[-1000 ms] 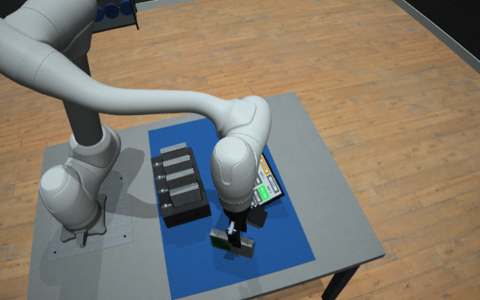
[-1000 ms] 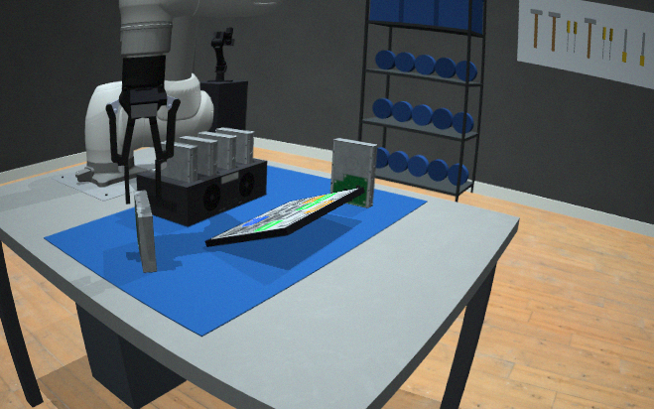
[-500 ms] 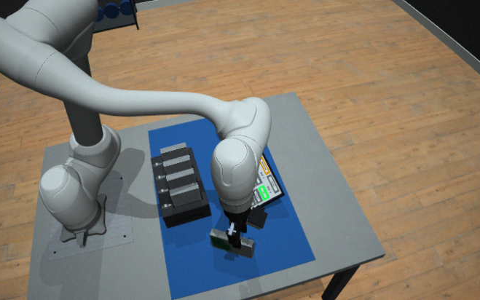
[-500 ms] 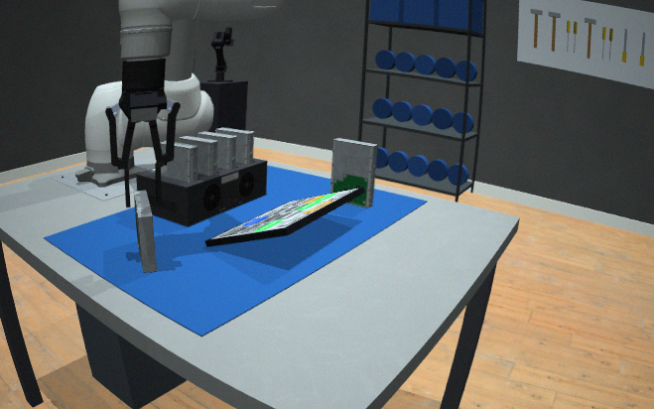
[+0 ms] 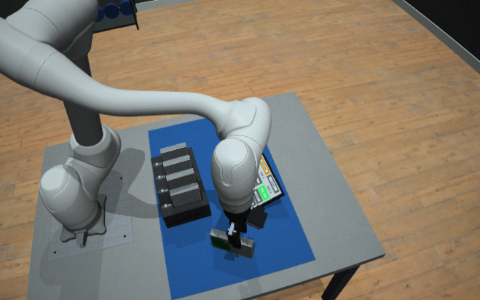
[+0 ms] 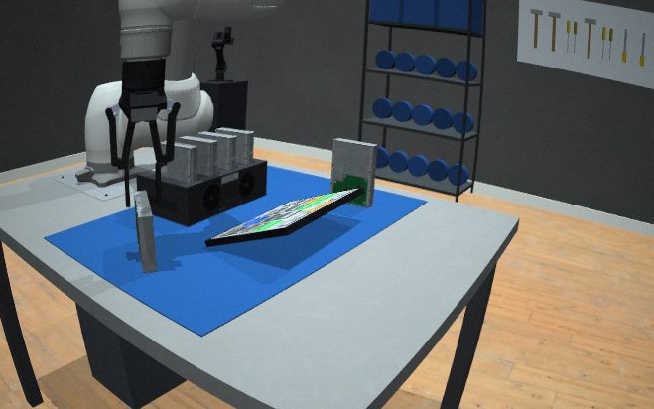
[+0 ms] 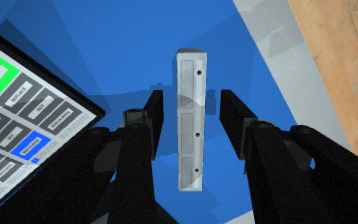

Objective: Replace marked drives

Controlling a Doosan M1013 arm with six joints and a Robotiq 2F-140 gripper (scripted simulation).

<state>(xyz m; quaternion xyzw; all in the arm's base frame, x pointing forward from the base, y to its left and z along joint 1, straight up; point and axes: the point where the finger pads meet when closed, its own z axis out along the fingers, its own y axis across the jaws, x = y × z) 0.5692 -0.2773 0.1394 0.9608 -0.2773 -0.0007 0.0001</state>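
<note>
A drive [image 5: 243, 248] [image 6: 146, 238] [image 7: 191, 127] stands upright on its long narrow side on the blue mat. My gripper [image 5: 235, 244] [image 6: 143, 202] [image 7: 191, 104] is partly open, its fingers on either side of this drive's upper part, with a gap on both sides. Another drive [image 6: 354, 160] stands upright behind the screen, green board low. The black dock [image 5: 188, 216] [image 6: 179, 203] stands on the mat and holds four drives. On the screen [image 5: 274, 186] [image 6: 289, 226] [image 7: 91, 118], the wrist view shows a green OK and, in the neighbouring row, a blue rebuilding label. The top view also shows an orange label.
The tilted screen stands close beside my gripper. My arm hides part of the screen and mat in the top view. The mat [image 5: 197, 277] [image 6: 192, 305] lies on the grey table [image 5: 327, 178] [image 6: 369, 305].
</note>
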